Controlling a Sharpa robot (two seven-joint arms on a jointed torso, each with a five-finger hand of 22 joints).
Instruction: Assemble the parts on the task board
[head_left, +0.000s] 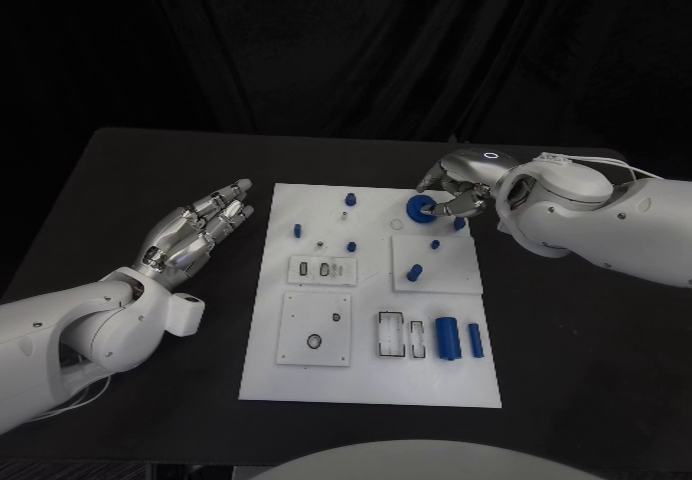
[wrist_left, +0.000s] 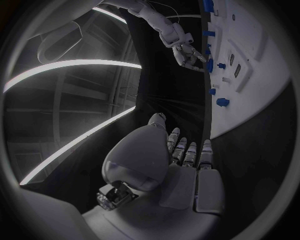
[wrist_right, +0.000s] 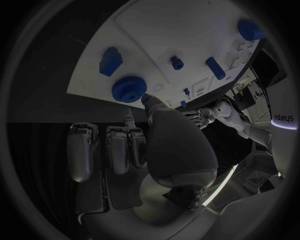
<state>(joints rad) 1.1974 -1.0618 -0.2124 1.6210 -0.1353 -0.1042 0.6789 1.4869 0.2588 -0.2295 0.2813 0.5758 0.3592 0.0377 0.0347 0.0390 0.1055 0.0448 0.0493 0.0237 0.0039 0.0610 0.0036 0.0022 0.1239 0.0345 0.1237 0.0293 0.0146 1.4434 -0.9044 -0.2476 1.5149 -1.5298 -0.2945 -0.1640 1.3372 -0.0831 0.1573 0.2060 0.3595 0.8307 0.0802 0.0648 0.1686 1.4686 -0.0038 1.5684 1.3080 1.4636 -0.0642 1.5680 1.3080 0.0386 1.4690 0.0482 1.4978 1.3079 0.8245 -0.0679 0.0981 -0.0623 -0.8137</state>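
Observation:
The white task board (head_left: 372, 385) lies mid-table with several small blue parts on it. My right hand (head_left: 459, 192) reaches over the board's far right corner, where its thumb and a fingertip (wrist_right: 127, 114) pinch the rim of a round blue gear (head_left: 420, 208) (wrist_right: 129, 89) that sits low at the board surface. My left hand (head_left: 199, 232) (wrist_left: 182, 156) hovers beside the board's left edge, fingers straight and apart, holding nothing. A blue cylinder (head_left: 449, 338) and a thinner blue bar (head_left: 476, 341) lie at the near right.
Small blue pegs (head_left: 297, 230) (head_left: 351, 246) (head_left: 414, 272) stand about the board's middle, and one (head_left: 348, 199) stands near the far edge. A raised white plate (head_left: 316, 329) with round holes sits near left. Bare black table (head_left: 577, 350) surrounds the board.

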